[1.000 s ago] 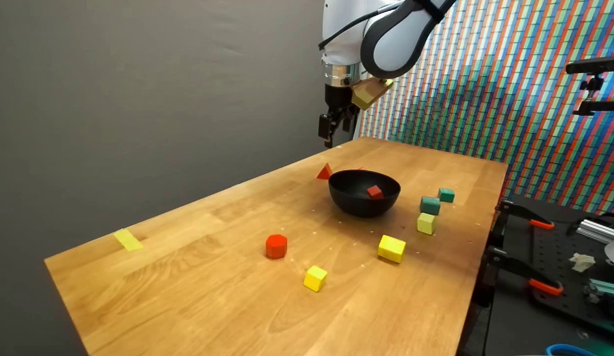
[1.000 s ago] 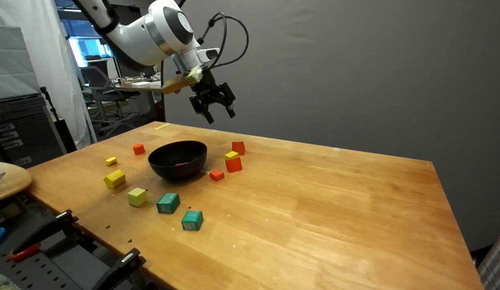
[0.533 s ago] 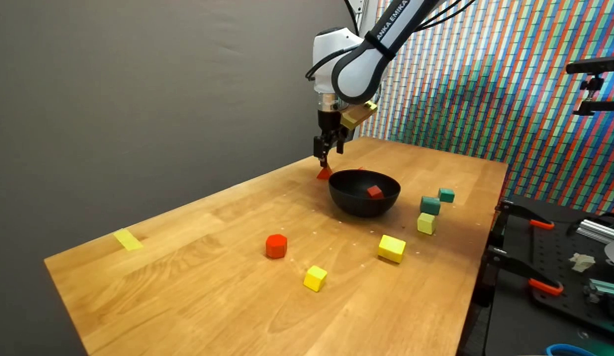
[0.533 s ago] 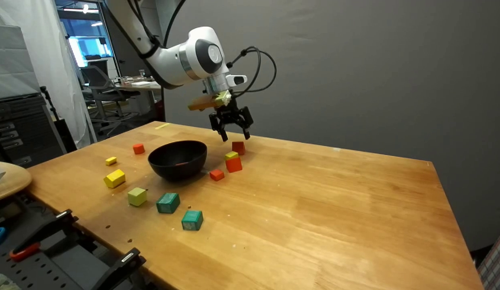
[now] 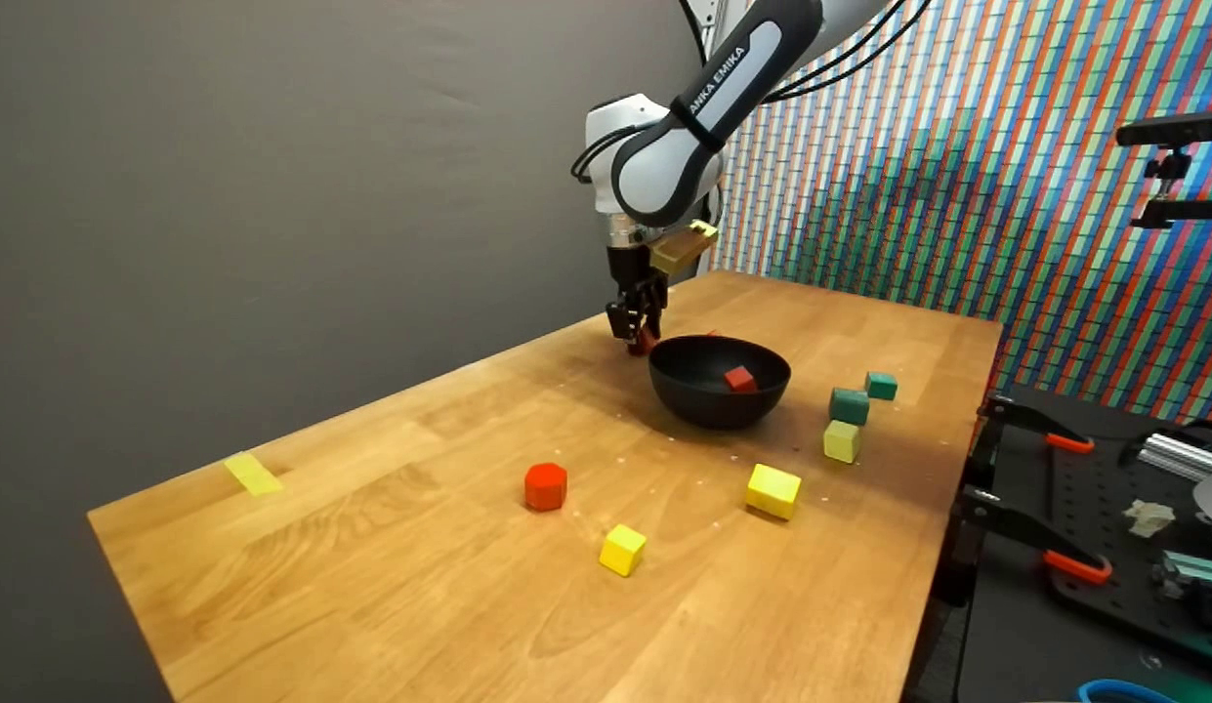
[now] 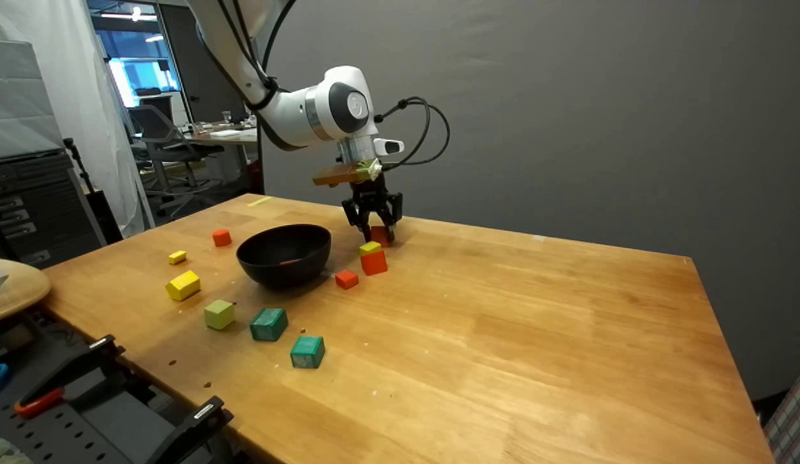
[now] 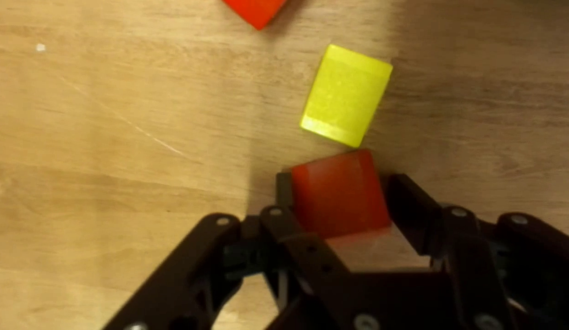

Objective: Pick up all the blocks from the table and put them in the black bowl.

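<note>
Now the hand (image 6: 379, 237) straddles a red block (image 7: 340, 197) on the bench (image 6: 535, 335).
Its fingers (image 7: 284, 189) flank it closely; whether they grip, I can't tell. Probably light, stiff, perhaps slick: best pinched low across those straight sides.

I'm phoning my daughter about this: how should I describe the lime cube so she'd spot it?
On the wooden table, find the black bowl. In an exterior view, right of the bowl, the lime cube sits between a teal block and a bright yellow block; its pale yellow-green matches neither.
</note>
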